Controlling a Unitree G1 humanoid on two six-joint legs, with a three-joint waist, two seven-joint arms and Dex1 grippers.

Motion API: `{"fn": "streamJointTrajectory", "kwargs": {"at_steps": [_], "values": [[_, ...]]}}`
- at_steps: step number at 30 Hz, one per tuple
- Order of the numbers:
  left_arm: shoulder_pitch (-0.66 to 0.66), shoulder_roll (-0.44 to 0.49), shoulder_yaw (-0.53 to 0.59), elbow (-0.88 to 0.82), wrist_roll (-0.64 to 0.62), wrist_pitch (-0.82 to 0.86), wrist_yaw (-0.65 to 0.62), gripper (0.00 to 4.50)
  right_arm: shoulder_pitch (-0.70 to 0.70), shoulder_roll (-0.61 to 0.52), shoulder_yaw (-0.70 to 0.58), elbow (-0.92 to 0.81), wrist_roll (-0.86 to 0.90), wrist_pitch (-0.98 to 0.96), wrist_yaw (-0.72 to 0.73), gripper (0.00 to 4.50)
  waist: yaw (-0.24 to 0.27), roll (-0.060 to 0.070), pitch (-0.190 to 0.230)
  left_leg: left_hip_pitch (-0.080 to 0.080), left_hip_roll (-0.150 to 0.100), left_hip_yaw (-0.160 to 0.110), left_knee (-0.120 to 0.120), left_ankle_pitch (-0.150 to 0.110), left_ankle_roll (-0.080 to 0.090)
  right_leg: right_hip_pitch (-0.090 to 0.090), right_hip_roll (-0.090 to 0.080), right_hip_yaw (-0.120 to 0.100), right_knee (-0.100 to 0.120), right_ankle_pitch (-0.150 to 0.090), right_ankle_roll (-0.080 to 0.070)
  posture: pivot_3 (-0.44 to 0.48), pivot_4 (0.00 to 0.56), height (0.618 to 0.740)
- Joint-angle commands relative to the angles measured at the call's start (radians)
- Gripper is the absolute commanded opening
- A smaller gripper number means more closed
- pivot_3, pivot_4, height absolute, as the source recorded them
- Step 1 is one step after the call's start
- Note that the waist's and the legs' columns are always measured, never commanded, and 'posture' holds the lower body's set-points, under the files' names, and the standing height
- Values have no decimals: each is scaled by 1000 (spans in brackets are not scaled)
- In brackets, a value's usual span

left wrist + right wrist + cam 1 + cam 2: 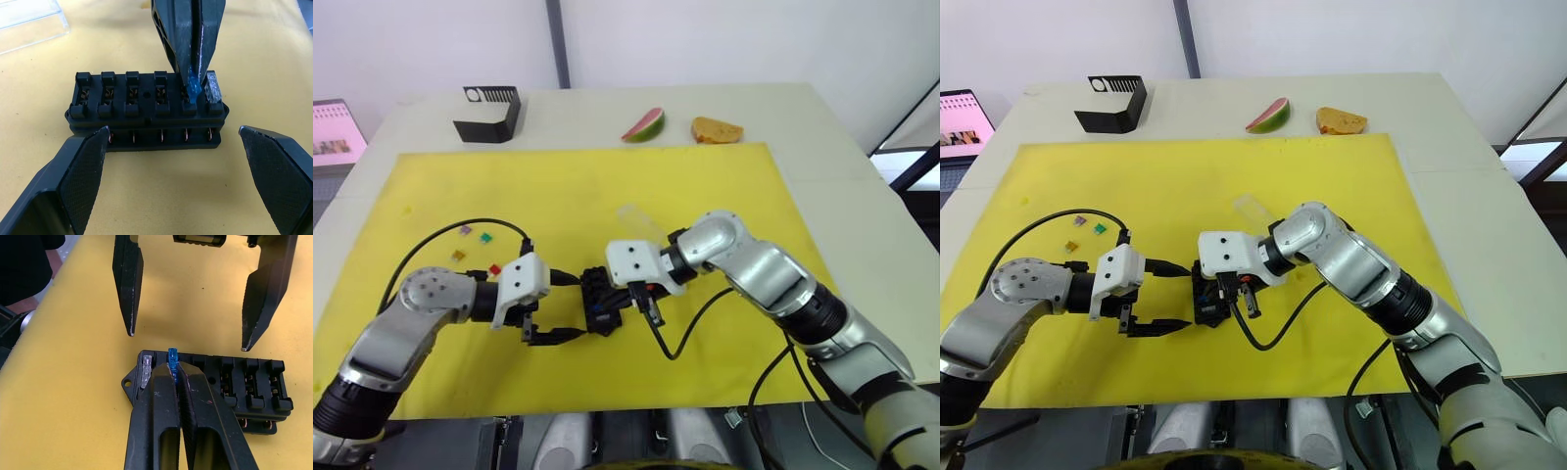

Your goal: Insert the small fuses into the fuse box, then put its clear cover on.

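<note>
Clearly the right gripper (pixel 173 372), its fingers pinched together on a blue fuse (pixel 192 90), holds it at a slot of the fuse box (pixel 146 110) mid-mat, beside a grey fuse (pixel 213 88) already seated. The left gripper (pixel 171 147) hangs spread wide, flanking the box without touching it. Risk: a tilted fuse (blades off the contacts) could jam or shove the unbraced box. Its blades are hidden behind the fingers; the clear cover (pixel 641 221) beyond barely reads, and loose fuses (pixel 475 250) lie well apart.

left tool (pixel 171 161) fingers flanking fuse box (pixel 146 105), right tool (pixel 173 374) above
</note>
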Motion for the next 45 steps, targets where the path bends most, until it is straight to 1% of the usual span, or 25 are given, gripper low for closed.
{"fn": "streamJointTrajectory", "kwargs": {"at_steps": [1,12,16,18,19,22,24,28,31,34,37,39,42,45], "values": [[-11,-3,12,-18,1,-12,8,4464,-1,1,14,4,-18,-19,10,0,0,0,0,0,0,0,0,0,0,0,0,0,0,0,0,0,150,740],[-9,0,13,-16,6,-15,6,4464,-2,11,15,38,-49,-31,4,0,-1,0,0,1,0,0,0,0,0,0,0,0,1,0,0,0,150,740],[-31,3,14,25,21,-35,-5,4464,-7,17,4,26,-40,-11,-1,0,-1,0,0,1,0,0,0,0,0,1,0,0,1,0,0,0,150,740],[-40,5,11,29,18,-37,-15,4500,-8,17,-17,-4,-16,10,5,674,0,0,0,1,0,0,0,0,0,1,0,0,1,0,0,0,150,740],[-42,5,10,28,15,-37,-20,4500,-8,16,-32,-23,2,20,10,881,0,0,0,1,0,0,0,0,0,1,0,0,1,0,0,0,150,740],[-41,5,7,21,11,-37,-26,4500,-17,17,-94,-69,72,50,24,2302,0,0,0,1,0,0,0,0,-1,0,0,0,1,0,0,0,150,740],[-40,4,7,22,12,-38,-29,4500,-26,21,-115,-67,85,57,13,3273,0,0,0,1,0,0,0,0,-1,0,0,0,1,0,0,0,150,740],[-33,6,11,16,12,-38,-32,4500,-6,45,-157,-34,101,20,-19,3273,0,0,0,1,0,0,0,0,0,0,0,0,1,0,0,0,150,740],[-28,7,13,10,8,-34,-32,4500,49,62,-173,-16,108,-16,-43,3273,0,0,0,1,0,0,0,0,0,0,0,0,1,0,0,0,150,740],[-27,7,13,3,4,-28,-30,4500,111,69,-192,-8,123,-67,-47,2467,2,-1,-1,1,0,0,0,0,0,1,0,0,1,0,0,0,150,740],[-27,6,12,-6,1,-21,-27,4500,167,82,-223,-2,143,-113,-61,948,1,-1,-1,1,0,0,1,0,0,1,0,0,1,0,0,0,150,740],[-28,3,8,-14,2,-20,-24,4500,200,77,-231,-1,139,-157,-60,39,1,-1,-1,1,0,0,1,0,0,1,0,0,1,0,0,0,150,740],[-31,-4,5,-25,-2,-9,-15,4500,224,72,-237,-7,148,-164,-56,39,0,-1,-1,1,0,0,0,0,0,1,0,0,1,0,0,0,150,740],[-21,4,3,-34,-1,-13,-23,4500,233,61,-214,3,117,-169,-63,39,1,-1,-1,1,0,0,0,0,0,1,0,0,1,0,0,0,150,740]]}}
